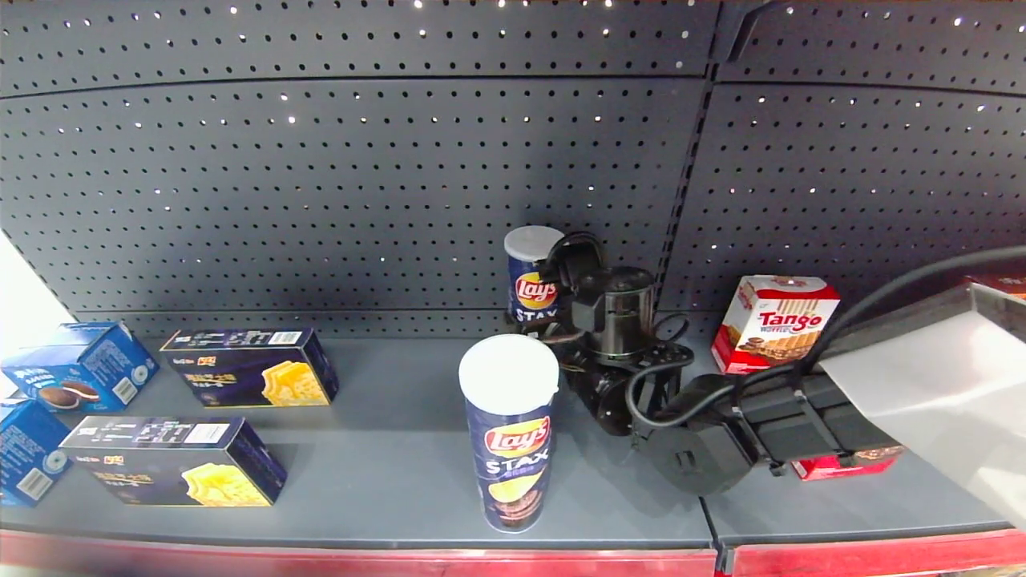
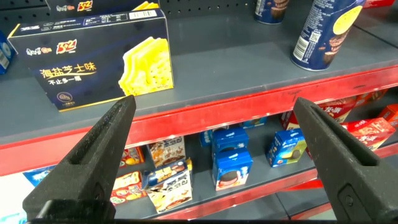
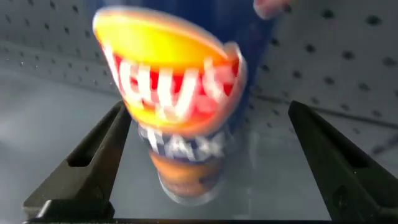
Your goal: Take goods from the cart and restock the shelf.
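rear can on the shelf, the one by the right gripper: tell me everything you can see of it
The rear can is a tall dark blue cylinder with a red-and-yellow logo and a pale flat lid, closed. It stands upright on the grey shelf, close to the pegboard wall, behind a matching front can. The right gripper is open, one finger on either side of it; whether either touches it I can't tell.

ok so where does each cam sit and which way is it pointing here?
Head: on the robot's head, facing forward and down at the shelf; right arm shows, by the rear can.
Left wrist: low before the shelf edge, facing the cracker box; the left gripper, fingers open.
Right wrist: close on the rear can; right gripper, fingers open either side.
Shared: head and left wrist both show the front can.
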